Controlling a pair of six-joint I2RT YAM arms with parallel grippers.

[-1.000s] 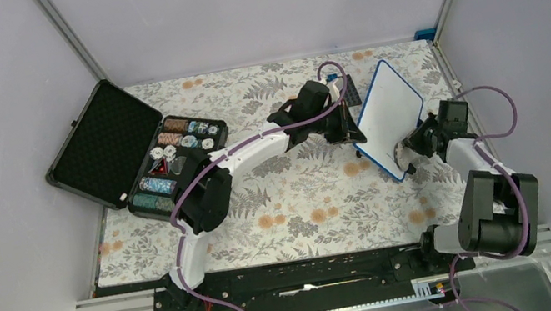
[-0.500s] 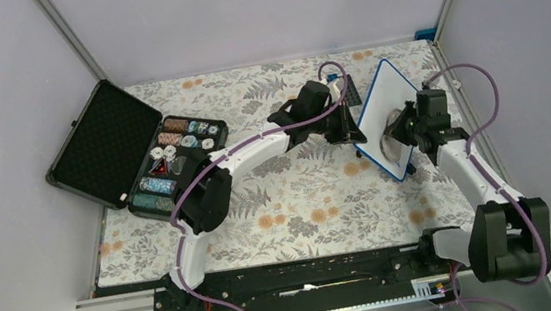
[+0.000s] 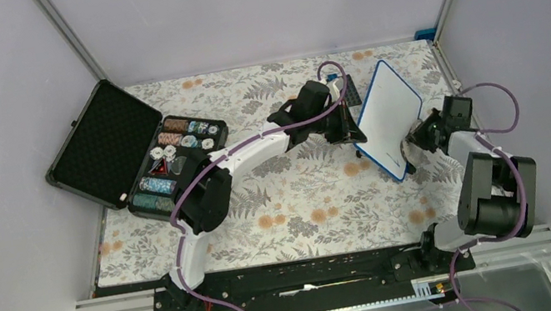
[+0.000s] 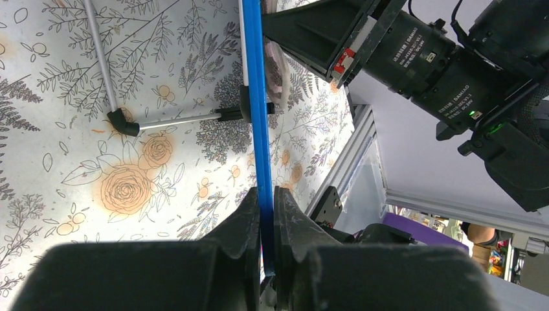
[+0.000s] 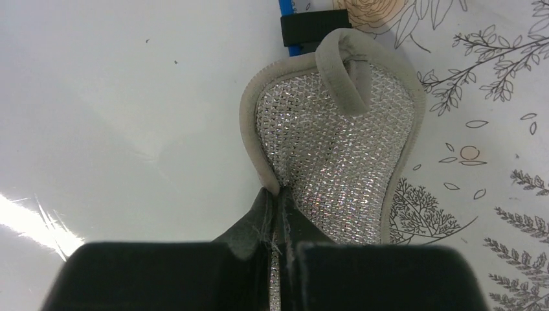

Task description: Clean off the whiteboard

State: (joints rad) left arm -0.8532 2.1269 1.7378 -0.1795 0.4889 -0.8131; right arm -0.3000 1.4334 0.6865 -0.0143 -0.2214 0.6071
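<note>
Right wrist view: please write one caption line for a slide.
The right gripper pinches a silver mesh pad at the edge of the whiteboard, over a floral tablecloth.

Both arms [image 3: 254, 149]: white links, black joints, purple cables [image 3: 329, 63].

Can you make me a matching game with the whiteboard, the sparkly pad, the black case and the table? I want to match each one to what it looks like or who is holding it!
Things
1. whiteboard
2. sparkly pad
3. black case
4. table

Clues
A. pinched in the right hand
B. covered in flowers and leaves
C. gripped on its blue edge by the left hand
D. lying open, with colourful chips inside

Pairs: 1-C, 2-A, 3-D, 4-B
</note>
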